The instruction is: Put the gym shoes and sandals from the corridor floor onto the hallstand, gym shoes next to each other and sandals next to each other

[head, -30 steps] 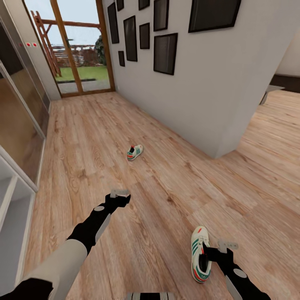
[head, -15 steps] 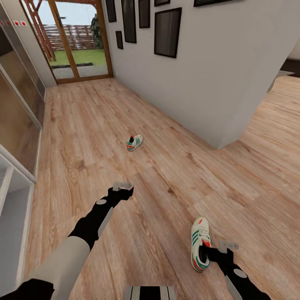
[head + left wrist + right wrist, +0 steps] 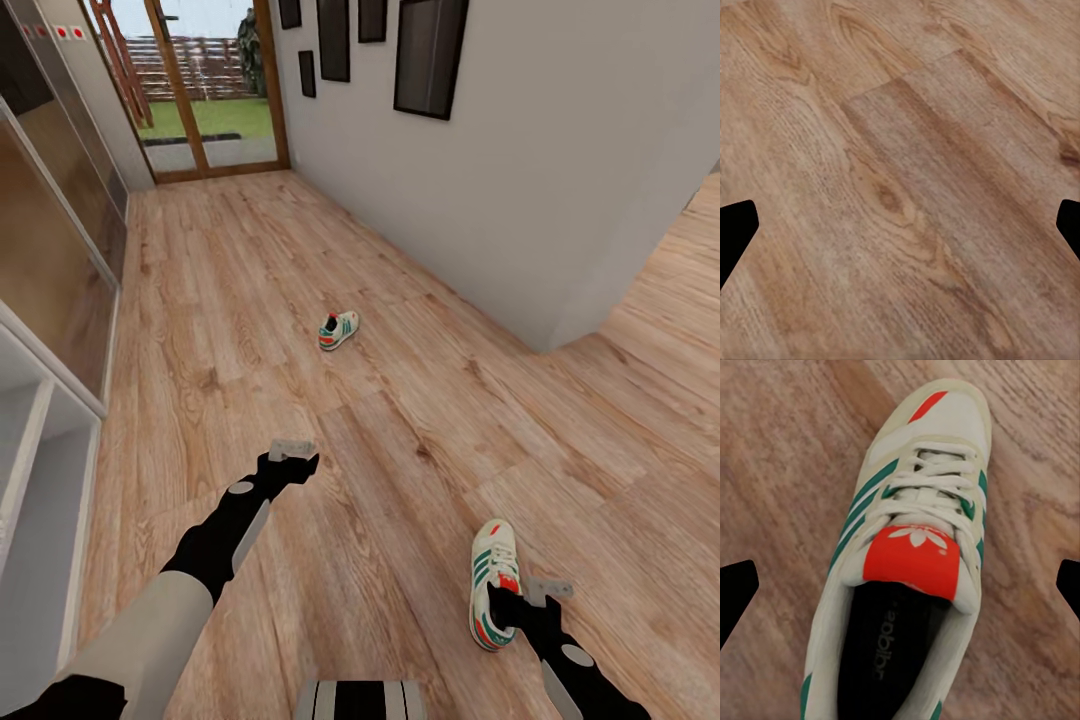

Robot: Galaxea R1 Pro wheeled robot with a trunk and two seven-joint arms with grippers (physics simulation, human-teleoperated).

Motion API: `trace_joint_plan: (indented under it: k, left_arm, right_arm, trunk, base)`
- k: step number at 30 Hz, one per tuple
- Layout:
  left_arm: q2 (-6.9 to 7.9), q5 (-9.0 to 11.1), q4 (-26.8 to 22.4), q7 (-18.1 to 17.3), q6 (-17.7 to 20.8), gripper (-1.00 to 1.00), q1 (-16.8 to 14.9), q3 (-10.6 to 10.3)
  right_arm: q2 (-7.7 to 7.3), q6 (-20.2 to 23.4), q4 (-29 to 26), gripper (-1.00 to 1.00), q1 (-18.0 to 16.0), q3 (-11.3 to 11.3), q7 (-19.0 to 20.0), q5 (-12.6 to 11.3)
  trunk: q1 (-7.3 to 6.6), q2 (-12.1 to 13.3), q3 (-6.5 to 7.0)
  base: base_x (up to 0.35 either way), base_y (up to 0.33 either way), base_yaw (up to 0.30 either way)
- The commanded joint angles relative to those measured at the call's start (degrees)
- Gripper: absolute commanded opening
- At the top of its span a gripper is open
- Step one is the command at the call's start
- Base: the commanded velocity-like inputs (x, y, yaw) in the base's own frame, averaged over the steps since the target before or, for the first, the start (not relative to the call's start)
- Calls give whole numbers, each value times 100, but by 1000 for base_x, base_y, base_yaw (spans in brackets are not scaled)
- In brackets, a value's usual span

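From your head camera, one sneaker [image 3: 493, 583] lies on the wood floor [image 3: 400, 420] at about 5 o'clock, toe pointing away from you. Your right jaws [image 3: 522, 602] hang right at its heel opening, and their spread is hard to judge from here. The second sneaker [image 3: 339, 330] lies well apart, up the corridor near 12 o'clock, on the floor well away from the grey wall [image 3: 560, 160]. Your left jaws [image 3: 291, 458] hover over bare planks at about 7 o'clock. The pale shelf unit [image 3: 40, 480] runs along the 9 o'clock edge.

Your left wrist camera looks at wood grain [image 3: 900, 180]; the jaws stand spread wide with nothing between them.

Your right wrist camera looks onto the near sneaker [image 3: 911, 570], red tongue patch and dark opening central; the jaws are spread wide on either side, not touching it.
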Motion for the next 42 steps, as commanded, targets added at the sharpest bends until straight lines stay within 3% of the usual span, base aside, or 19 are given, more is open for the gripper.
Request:
trace_joint_plan:
  k: [1, 8, 17, 32, 35, 36, 42]
  left_arm:
    - [3, 40, -8, -9, 34, 100, 0, -4]
    - [10, 50, -12, -9, 25, 100, 2, -19]
    - [11, 57, -13, -10, -9, 100, 3, -20]
    - [11, 66, -13, -9, -30, 100, 3, -5]
    - [11, 67, -13, -8, -30, 100, 3, 2]
    - [11, 62, -13, -8, -30, 100, 3, -1]
    - [11, 58, -16, 0, -33, 100, 3, 5]
  right_arm:
    - [0, -20, 4, 100, -2, -7, 30, -60]
    - [-7, -20, 1, 100, -2, -7, 28, -60]
    - [-14, -20, 1, 100, -2, -27, 26, -62]
    - [-9, -16, -6, 100, -2, -148, 24, -67]
    - [-9, 21, -16, 100, -2, -444, 28, -221]
    - [14, 82, -22, 100, -2, -934, 30, -518]
    - [32, 286, -62, 100, -2, -1235, 37, -751]
  trunk:
    - [-1, -1, -4]
    - [-1, -1, -9]
    - [22, -13, -270]
    - [22, -13, -314]
    - [22, -13, -316]
    - [22, -13, -316]
    - [22, -13, -316]
  base:
    - [0, 0, 12]
    - [0, 0, 5]
    - [0, 0, 0]
    - [0, 0, 6]
    - [0, 0, 11]
    - [0, 0, 2]
    - [0, 0, 1]
